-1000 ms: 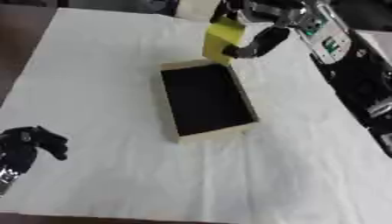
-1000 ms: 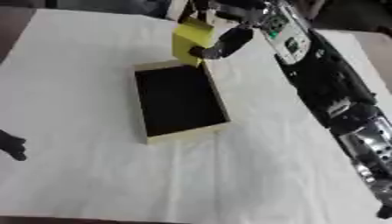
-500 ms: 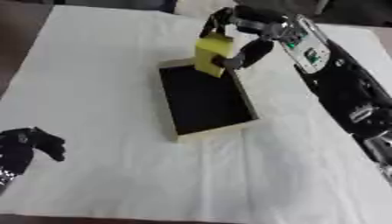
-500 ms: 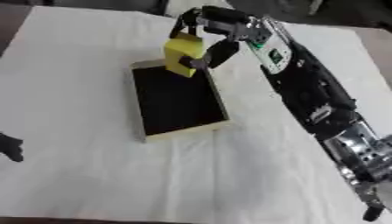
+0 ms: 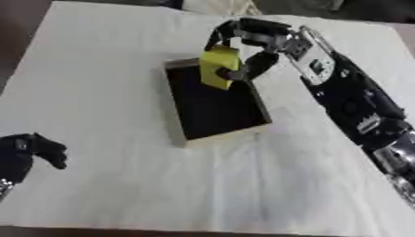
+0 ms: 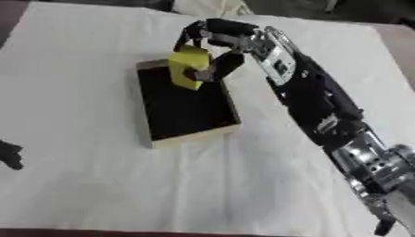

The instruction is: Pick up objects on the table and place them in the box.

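My left hand (image 5: 28, 150) idle at the lower-left edge of the table (image 5: 97, 55), fingers curled, holding nothing. Box (image 5: 212, 102) sits mid-table, dark inside, looks empty as far as I can see. My right hand (image 5: 247, 39) is clamped on the yellow block (image 5: 217, 65), thumb and fingers wrapped round it, hanging over the box's far end. Block not released yet, so this placement is about halfway: lower and let go is what's left. No other loose objects visible on the white cloth, so this may be the last one.
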Available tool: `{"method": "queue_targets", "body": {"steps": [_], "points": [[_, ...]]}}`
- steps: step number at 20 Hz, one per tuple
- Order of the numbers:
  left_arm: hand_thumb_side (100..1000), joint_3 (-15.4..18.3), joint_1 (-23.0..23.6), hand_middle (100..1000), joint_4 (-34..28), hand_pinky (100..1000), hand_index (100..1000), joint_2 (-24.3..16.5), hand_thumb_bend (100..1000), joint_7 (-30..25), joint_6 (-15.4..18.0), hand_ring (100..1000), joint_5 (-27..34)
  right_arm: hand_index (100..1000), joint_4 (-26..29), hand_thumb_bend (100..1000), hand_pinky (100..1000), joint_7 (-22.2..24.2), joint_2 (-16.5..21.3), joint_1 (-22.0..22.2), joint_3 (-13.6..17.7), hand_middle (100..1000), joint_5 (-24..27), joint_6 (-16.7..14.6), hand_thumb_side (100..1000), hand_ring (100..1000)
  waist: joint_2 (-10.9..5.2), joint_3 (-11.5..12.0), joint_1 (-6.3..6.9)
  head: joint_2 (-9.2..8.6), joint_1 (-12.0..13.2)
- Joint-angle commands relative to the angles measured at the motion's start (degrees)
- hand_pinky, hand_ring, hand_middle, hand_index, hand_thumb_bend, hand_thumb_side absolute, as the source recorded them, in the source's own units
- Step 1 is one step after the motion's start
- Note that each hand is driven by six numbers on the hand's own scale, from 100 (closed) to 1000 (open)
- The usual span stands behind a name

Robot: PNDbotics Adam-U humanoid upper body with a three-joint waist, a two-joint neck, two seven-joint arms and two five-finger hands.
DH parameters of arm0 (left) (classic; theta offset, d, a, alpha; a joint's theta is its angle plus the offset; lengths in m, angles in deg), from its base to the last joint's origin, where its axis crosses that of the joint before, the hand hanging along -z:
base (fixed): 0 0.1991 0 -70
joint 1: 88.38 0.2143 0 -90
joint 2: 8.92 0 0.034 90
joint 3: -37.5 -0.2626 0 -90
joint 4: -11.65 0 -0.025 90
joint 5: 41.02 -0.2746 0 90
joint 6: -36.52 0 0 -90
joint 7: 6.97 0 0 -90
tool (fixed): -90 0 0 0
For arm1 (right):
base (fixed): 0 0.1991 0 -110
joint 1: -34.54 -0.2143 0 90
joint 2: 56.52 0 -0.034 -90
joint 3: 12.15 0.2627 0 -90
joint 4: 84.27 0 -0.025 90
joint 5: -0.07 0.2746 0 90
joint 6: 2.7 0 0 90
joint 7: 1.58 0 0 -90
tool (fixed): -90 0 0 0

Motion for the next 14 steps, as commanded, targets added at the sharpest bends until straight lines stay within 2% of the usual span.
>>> {"method": "queue_targets", "body": {"steps": [1,9,14], "points": [[942,0.3,-0.5,556,-1.01,799,723,-0.32,201,0.25,0.1,559,-0.29,804,-0.04,208,697,6.86,0.51,-0.43,0.05,718,-0.69,-8.03,553,490,-0.83,-0.14,0.45,0.35,-0.27],[944,0.35,-0.48,555,-1.0,799,723,-0.24,201,0.3,0.15,559,-0.47,852,-0.93,198,717,5.11,-0.85,0.17,-0.48,771,-2.34,-8.45,628,584,-0.68,-0.47,0.65,0.44,-0.25],[944,0.37,-0.45,553,-0.98,798,723,-0.2,201,0.29,0.16,559,-0.47,917,-0.69,255,751,3.17,-0.97,0.31,-0.62,849,-3.03,-8.77,713,690,-0.72,-0.63,0.76,0.46,-0.3]]}}
